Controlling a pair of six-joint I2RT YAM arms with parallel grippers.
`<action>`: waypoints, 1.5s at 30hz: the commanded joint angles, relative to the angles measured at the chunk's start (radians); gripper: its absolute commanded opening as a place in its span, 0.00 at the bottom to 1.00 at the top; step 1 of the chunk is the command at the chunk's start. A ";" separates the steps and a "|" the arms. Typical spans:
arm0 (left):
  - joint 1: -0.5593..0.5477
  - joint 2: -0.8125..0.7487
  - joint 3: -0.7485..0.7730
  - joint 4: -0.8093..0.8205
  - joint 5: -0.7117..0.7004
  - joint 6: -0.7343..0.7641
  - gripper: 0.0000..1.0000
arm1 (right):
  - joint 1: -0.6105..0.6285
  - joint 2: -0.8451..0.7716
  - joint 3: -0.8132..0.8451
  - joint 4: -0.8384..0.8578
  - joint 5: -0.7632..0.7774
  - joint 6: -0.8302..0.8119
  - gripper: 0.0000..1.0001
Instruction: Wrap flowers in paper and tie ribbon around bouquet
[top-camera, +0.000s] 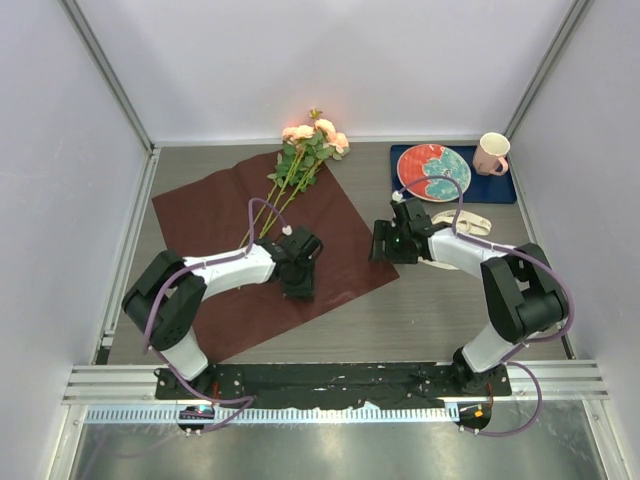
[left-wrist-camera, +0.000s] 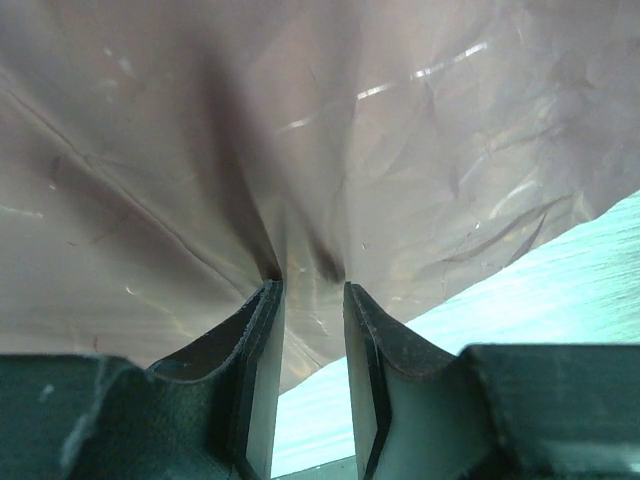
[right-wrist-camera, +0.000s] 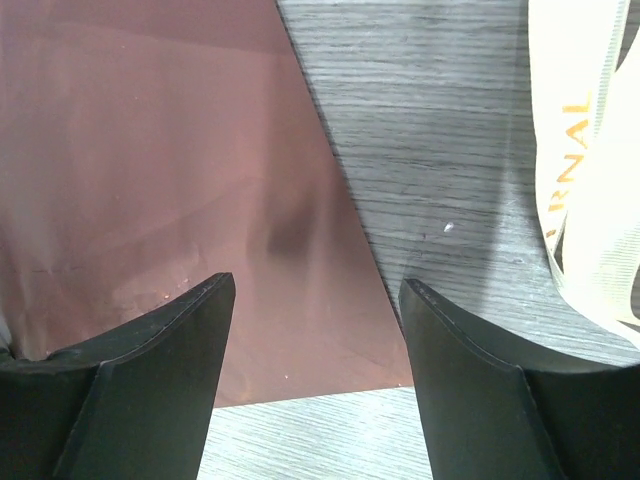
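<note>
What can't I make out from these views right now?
- Left wrist: whether the left end effector pinches the paper or only presses it; the pucker hides the contact.
- Top view: the right arm covers part of the ribbon; in the right wrist frame its own fold cuts off its lettering.
- Top view: where the flowers' thin stems end near the left arm; too small.

Bright, even light overhead; white glare streaks across the crinkled paper (left-wrist-camera: 430, 70), wrist views soft up close, shadows faint.
</note>
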 joint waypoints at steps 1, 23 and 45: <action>-0.041 -0.006 -0.037 -0.036 0.007 -0.032 0.34 | 0.009 -0.033 -0.035 -0.003 0.032 0.004 0.74; -0.059 -0.019 -0.114 0.048 0.039 -0.077 0.35 | 0.037 -0.197 -0.138 0.012 -0.076 0.110 0.48; -0.012 0.076 0.223 0.002 0.036 0.024 0.44 | 0.017 -0.172 -0.138 -0.071 0.121 0.087 0.71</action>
